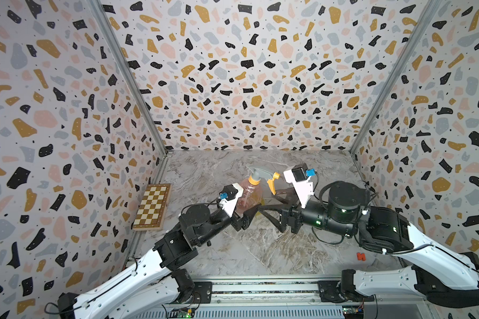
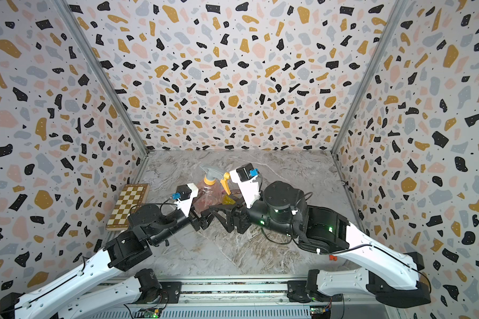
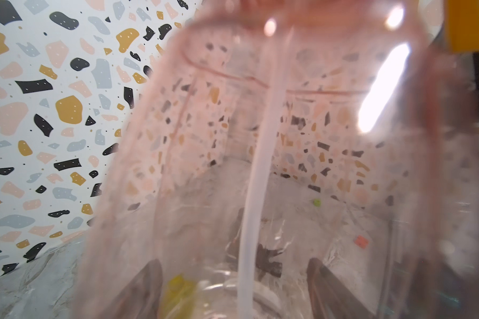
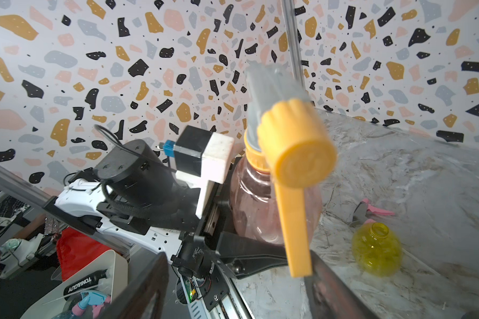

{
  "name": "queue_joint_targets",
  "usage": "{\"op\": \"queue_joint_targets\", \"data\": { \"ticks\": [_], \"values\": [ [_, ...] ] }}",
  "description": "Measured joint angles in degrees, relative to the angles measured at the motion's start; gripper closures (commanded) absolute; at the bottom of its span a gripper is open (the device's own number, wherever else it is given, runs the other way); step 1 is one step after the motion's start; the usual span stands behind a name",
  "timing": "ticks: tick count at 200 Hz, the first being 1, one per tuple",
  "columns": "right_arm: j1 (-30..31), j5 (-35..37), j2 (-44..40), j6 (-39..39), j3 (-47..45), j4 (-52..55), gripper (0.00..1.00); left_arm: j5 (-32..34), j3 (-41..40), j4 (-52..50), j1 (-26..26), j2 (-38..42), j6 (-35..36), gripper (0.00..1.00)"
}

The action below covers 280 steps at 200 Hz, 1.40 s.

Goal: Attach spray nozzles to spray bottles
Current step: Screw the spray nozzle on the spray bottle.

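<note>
Lettering "TONI&GUY" marks a black bottle (image 4: pixel 80 285); left end effector (image 1: pixel 250 212) grips pink bottle (image 1: pixel 248 193), right end effector (image 1: pixel 268 203) gapes wide.

We see a pale pink translucent bottle (image 1: pixel 248 197) (image 2: pixel 209 193) just below the middle of the frame in both top views, neck up. It wears a grey nozzle (image 1: pixel 259 173) with an orange collar and trigger. Its white dip tube (image 3: pixel 260 165) runs down inside. Just right of it, a yellow bottle (image 2: pixel 228 200) (image 4: pixel 376 251) stands open-necked on the worktop (image 4: pixel 426 176). A pink-triggered nozzle (image 4: pixel 371 211) lies beside that.
</note>
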<state>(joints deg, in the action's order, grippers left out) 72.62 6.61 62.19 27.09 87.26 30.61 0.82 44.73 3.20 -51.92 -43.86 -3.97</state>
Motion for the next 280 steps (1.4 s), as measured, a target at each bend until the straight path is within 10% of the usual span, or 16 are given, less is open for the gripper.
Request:
{"op": "queue_joint_targets", "data": {
  "ticks": [173,226,280],
  "values": [
    [15.50,10.78,8.37,-12.94,4.85,2.38,0.29,-4.85,-3.80,5.99,0.00,-1.86,-2.47,1.00],
    [16.00,6.01,-4.81,-14.56,-4.02,0.20,0.30,-7.58,-4.76,6.47,0.00,1.09,-2.45,1.00],
    [-2.64,-10.16,-9.81,-16.81,-5.03,-1.81,0.31,-20.48,-5.49,9.46,0.07,1.60,-3.76,1.00]
  ]
}}
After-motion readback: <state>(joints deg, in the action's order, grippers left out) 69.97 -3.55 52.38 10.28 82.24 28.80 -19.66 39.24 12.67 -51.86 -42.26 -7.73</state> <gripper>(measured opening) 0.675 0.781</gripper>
